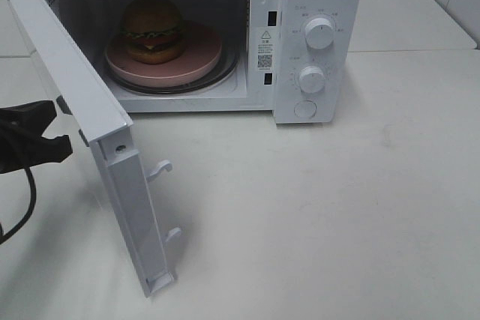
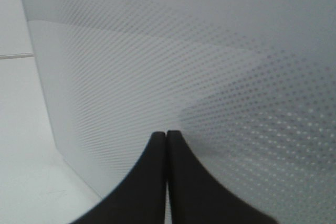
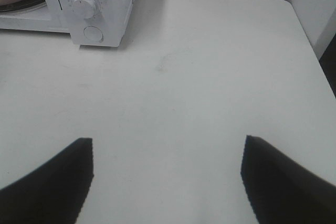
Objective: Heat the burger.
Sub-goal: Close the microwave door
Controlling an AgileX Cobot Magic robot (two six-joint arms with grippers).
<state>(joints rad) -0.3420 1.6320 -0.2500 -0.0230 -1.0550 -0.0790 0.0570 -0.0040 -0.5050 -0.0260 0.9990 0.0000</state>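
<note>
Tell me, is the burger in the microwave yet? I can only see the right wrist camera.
Observer: Yes. The burger sits on a pink plate inside the microwave.
Operator: Is it closed up?
Observer: No. The door stands wide open, swung out to the left.
Operator: Where's the other gripper?
Observer: The left gripper is shut and points at the door's outer face. I cannot tell if it touches.

White microwave [image 1: 319, 43], dotted grey door [image 2: 210, 77]; pink plate [image 1: 202, 58]; golden-brown burger [image 1: 154, 28], green lettuce; white surface [image 1: 337, 215]; black end effectors.
</note>
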